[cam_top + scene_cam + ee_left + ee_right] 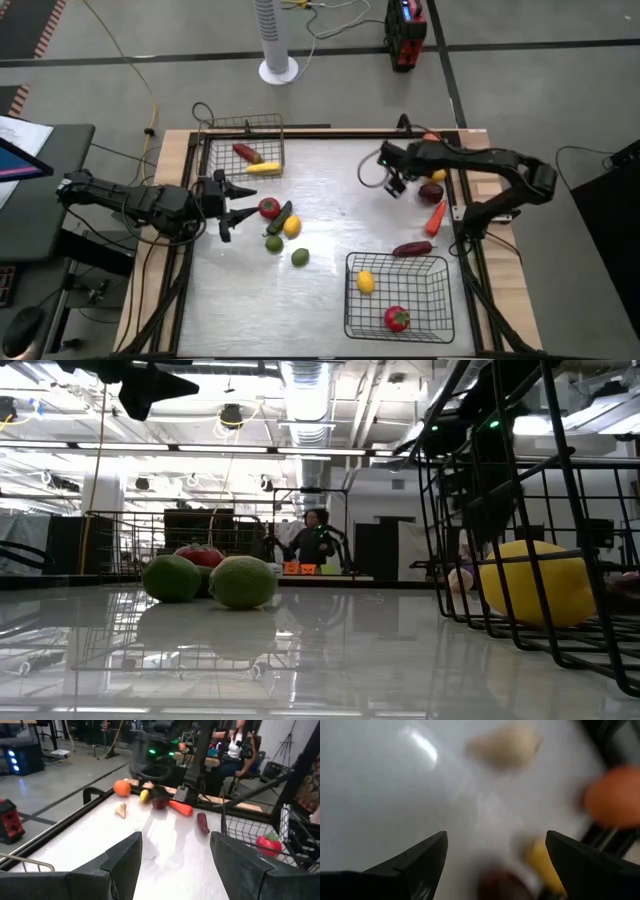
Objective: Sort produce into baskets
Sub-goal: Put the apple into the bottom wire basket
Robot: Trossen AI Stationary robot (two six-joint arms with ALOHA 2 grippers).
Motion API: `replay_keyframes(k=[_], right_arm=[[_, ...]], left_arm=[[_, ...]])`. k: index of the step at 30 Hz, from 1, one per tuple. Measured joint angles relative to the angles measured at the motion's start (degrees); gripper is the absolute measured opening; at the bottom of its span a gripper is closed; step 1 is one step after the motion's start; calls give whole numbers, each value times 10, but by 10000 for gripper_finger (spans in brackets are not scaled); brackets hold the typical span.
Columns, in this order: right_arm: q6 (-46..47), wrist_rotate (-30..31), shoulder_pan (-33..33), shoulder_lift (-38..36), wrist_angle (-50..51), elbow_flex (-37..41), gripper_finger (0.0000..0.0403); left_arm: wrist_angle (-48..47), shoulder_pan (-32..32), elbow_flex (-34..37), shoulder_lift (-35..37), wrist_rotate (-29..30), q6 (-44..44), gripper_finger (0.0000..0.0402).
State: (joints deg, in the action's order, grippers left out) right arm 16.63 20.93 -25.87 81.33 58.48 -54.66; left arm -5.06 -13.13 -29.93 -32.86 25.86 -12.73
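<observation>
Crowding the released left end effector (236, 205): tomato (269, 207), dark cucumber (279, 217); right end effector (396, 186), released, near what seems garlic (505, 745).

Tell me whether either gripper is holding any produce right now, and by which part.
Nothing is held. The left gripper is open and empty near the middle cluster, and the right gripper is open and empty above the pieces at the table's right edge.
</observation>
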Motion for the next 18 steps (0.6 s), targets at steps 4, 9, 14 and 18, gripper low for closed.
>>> replay_keyframes(k=[4,9,14,18], right_arm=[[34,-2,18,-36,92,10,366],[47,-11,13,-58,102,30,376],[34,-25,-7,-50,93,69,380],[27,-27,-14,-41,85,99,380]], left_arm=[[22,0,0,-1,0,0,223],[32,0,0,-1,-7,-1,223],[31,0,0,-2,-27,7,223],[27,0,0,-2,-27,11,223]])
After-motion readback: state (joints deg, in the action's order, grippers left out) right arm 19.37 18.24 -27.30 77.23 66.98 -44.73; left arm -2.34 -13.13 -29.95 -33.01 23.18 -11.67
